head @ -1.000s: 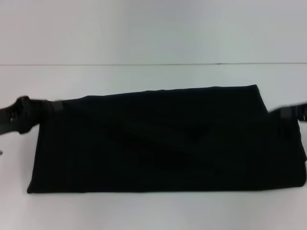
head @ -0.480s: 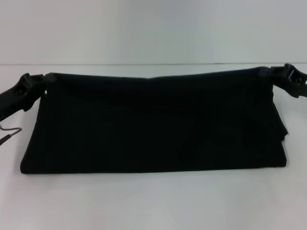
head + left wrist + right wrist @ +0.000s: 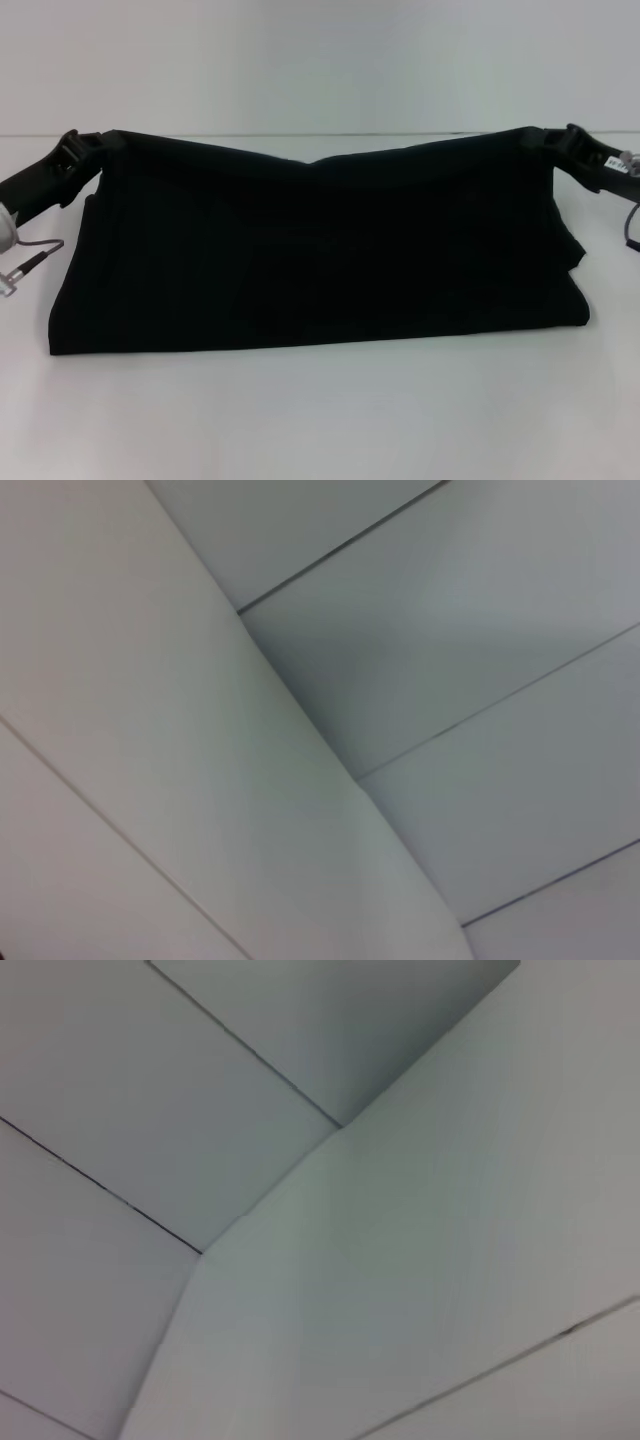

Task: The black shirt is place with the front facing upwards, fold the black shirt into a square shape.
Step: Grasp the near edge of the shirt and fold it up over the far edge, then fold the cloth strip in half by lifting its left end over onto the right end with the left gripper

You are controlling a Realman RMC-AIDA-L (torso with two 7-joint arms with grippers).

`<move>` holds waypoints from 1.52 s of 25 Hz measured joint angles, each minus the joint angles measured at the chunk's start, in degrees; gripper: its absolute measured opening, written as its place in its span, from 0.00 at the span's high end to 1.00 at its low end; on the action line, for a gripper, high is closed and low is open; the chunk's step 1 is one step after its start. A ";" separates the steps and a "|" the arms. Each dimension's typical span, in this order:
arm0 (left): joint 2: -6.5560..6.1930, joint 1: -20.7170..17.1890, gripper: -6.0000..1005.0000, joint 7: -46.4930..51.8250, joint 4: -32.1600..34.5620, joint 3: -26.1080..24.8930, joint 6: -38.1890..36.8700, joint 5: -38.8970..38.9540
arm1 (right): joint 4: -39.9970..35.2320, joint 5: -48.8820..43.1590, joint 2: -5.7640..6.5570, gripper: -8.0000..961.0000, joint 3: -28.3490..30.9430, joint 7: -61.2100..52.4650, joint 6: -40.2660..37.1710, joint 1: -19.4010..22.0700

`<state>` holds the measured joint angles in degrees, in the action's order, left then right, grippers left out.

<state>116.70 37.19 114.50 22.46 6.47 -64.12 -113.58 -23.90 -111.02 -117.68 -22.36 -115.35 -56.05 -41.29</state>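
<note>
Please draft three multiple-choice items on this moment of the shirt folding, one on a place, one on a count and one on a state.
1. Where are the two grippers?
A. At the far corners of the black shirt, one on each side
B. Side by side at its near edge
C. Parked off the table

2. How many garments lie on the table?
A. One
B. Two
C. Three

3. How does the shirt's far edge look?
A. Flat on the table
B. Raised at both corners, sagging in the middle
C. Rolled into a tube

Answers:
1 A: the left gripper and right gripper sit at the far corners of the black shirt.
2 A: only the shirt lies on the table.
3 B: the edge dips between the held corners.
</note>
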 joint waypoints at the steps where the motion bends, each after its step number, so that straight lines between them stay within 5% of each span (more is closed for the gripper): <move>1: 0.00 0.00 0.96 0.00 0.00 0.00 0.00 0.00 | 0.18 0.01 -0.40 0.93 0.00 0.67 1.03 -0.16; 6: 1.10 0.83 0.96 -3.29 -0.92 0.23 5.03 2.15 | 1.22 0.76 -1.73 0.93 0.27 4.09 5.33 -1.08; 13: 1.86 1.76 0.96 -5.55 -2.10 0.31 9.21 2.93 | 3.29 3.34 -1.92 0.93 0.06 7.41 8.66 -2.11; 19: 3.75 2.36 0.96 -9.04 -2.21 0.17 13.15 6.37 | 4.81 4.63 -2.23 0.93 -0.38 13.31 10.62 -3.19; 24: 4.96 1.59 0.82 -12.40 -2.67 0.10 15.01 12.52 | 6.77 8.87 -2.29 0.87 -0.43 16.78 13.79 -3.21; 27: 5.06 1.45 0.73 -13.29 -3.15 0.28 15.72 13.44 | 6.95 10.37 -2.26 0.64 -0.16 16.76 14.70 -2.64; 38: 4.70 0.12 0.37 -13.11 -3.29 2.04 11.26 13.06 | 6.77 18.02 -2.19 0.38 0.01 17.42 8.72 1.91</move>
<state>121.40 37.31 101.39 19.17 8.51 -52.86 -100.52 -17.13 -93.00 -119.88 -22.35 -97.93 -47.33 -39.38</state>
